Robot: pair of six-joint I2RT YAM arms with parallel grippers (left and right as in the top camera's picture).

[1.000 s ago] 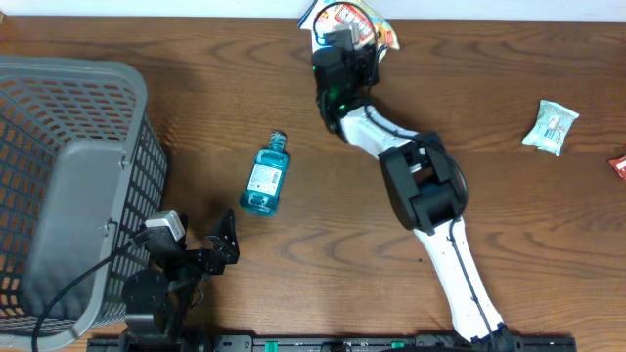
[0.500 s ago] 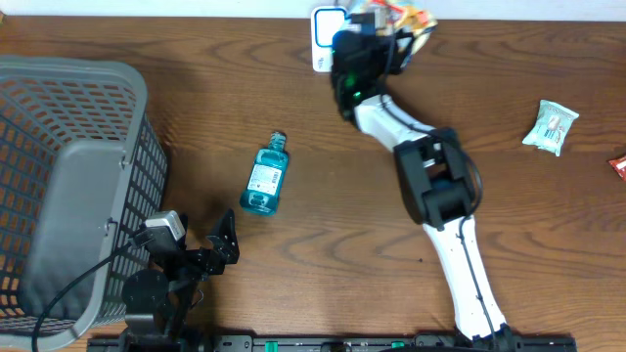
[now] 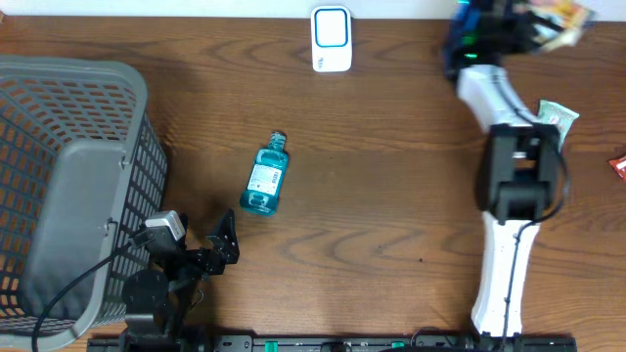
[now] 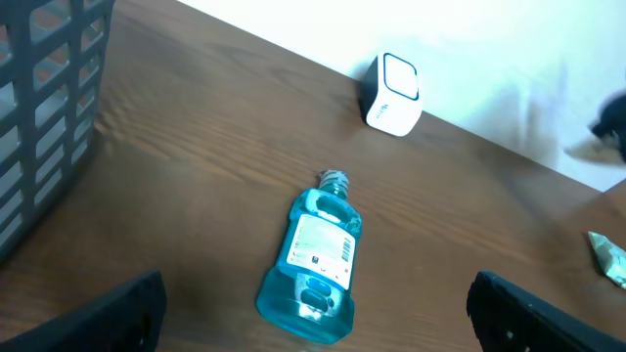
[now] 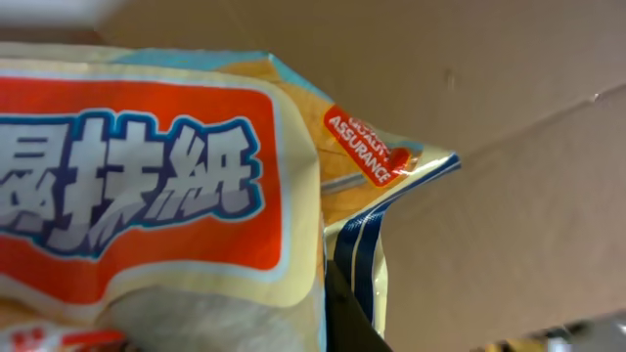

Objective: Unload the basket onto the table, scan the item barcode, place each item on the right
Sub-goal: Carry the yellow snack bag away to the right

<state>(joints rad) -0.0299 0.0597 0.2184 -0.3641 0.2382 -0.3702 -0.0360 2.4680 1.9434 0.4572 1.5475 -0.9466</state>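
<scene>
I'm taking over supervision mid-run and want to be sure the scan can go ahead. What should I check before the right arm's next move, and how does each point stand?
1. Grip: right gripper shut on the orange-and-yellow packet: ok.
2. Position: packet over the barcode scanner: not ok; it is held far to the scanner's right, at the table's back edge.
3. Barcode turned toward the scanner: cannot tell; the right wrist view shows only printed lettering.
4. Nothing covering the scanner: ok.
5. Idle arm: left gripper open, apart from the mouthwash bottle: ok.
</scene>
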